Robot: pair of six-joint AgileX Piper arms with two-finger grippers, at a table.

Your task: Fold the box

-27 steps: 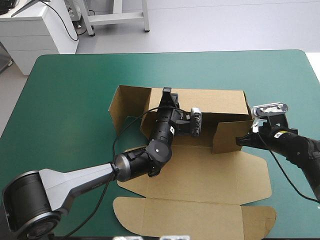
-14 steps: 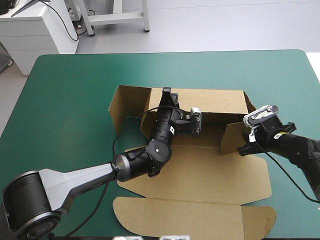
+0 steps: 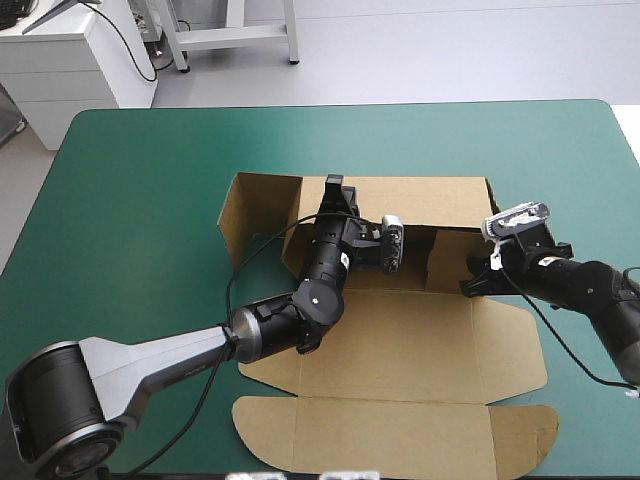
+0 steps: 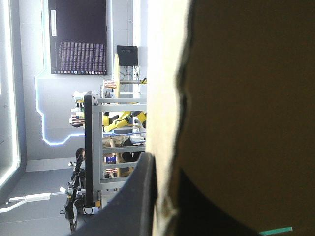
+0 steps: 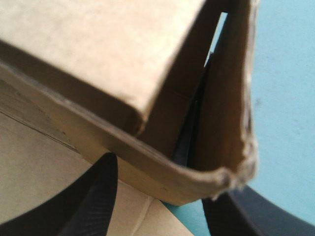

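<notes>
The brown box [image 3: 400, 350] lies as a cut sheet with its back wall [image 3: 420, 200] raised. My left gripper [image 3: 335, 192] sits on the back wall's top edge, shut on the board. In the left wrist view the board edge [image 4: 167, 98] runs up between the black fingers [image 4: 140, 196] of that gripper [image 4: 162, 201]. My right gripper [image 3: 478, 282] is at the box's right end, open around the upright side flap [image 3: 445, 258], which is turned inward. In the right wrist view this gripper [image 5: 157, 182] straddles the flap's bent edge [image 5: 147, 167], one finger [image 5: 93, 196] on each side.
The left side flap [image 3: 238, 215] stands at an angle by the back wall's left end. The lid panel [image 3: 390, 440] lies flat near the table's front edge. Teal-green cover [image 3: 150, 200] shows bare to the left, right and beyond the box.
My right gripper has swung the right side flap inward, toward the box's middle, and moved slightly left. The left gripper stays on the back wall.
</notes>
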